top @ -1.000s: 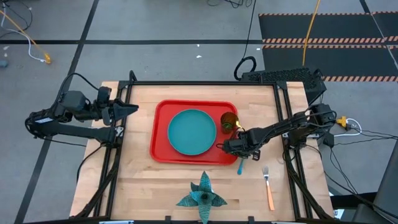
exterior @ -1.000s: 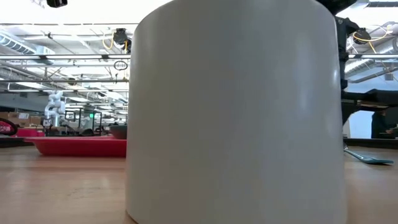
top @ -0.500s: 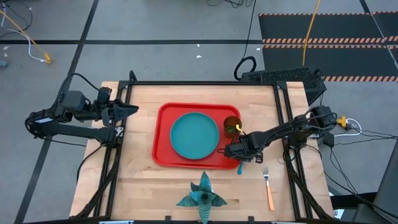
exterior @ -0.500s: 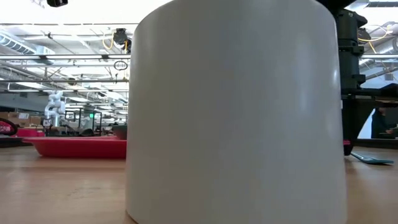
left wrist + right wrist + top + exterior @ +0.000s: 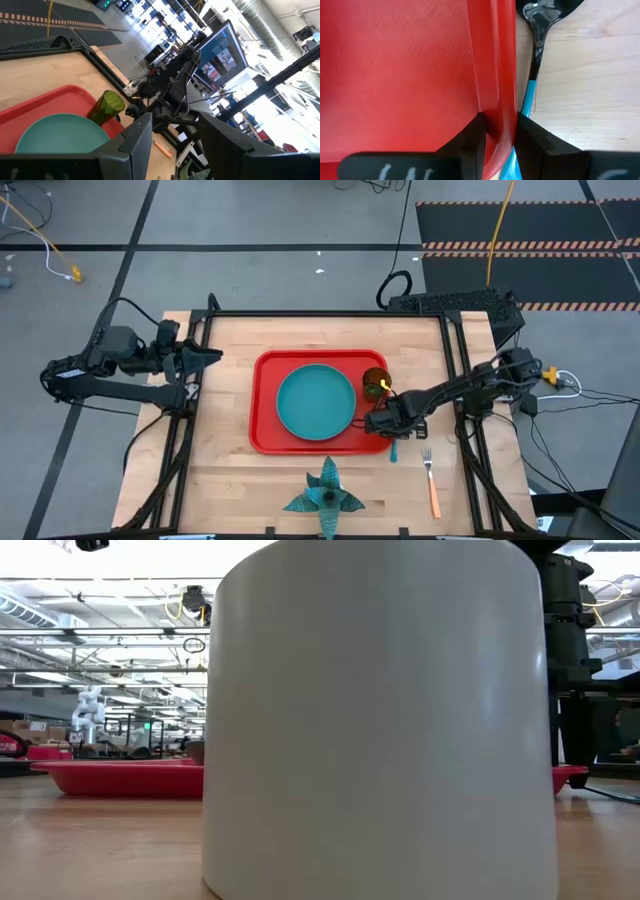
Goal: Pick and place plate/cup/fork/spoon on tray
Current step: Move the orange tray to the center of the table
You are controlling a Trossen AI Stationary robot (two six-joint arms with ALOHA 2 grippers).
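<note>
The red tray (image 5: 262, 430) lies at the table's middle with the teal plate (image 5: 315, 402) and the olive-green cup (image 5: 375, 378) on it. My right gripper (image 5: 378, 423) is shut on the tray's right rim, near its near right corner. The blue-handled spoon (image 5: 393, 450) lies on the table beside that corner, its handle (image 5: 527, 100) running along the rim. The orange-handled fork (image 5: 431, 483) lies on the table nearer the front right. My left gripper (image 5: 215, 355) is open and empty at the table's far left, clear of the tray. My right gripper pinches the tray's raised right rim (image 5: 497, 117) between its two fingers, one finger (image 5: 474, 142) inside the tray and one (image 5: 531, 145) outside. The fingers come from above, pointing almost straight down. The tray lies flat on the table.
A teal spiky star-shaped object (image 5: 325, 495) sits near the front edge, below the tray. A wide white cylinder (image 5: 380, 720) stands right in front of the low camera and hides most of that view. Black rails (image 5: 460, 370) run along the table's sides.
My right gripper has moved toward the table's right edge and slightly toward the near edge, still shut on the rim. The tray has slid the same way along the table, carrying the plate and cup with it.
</note>
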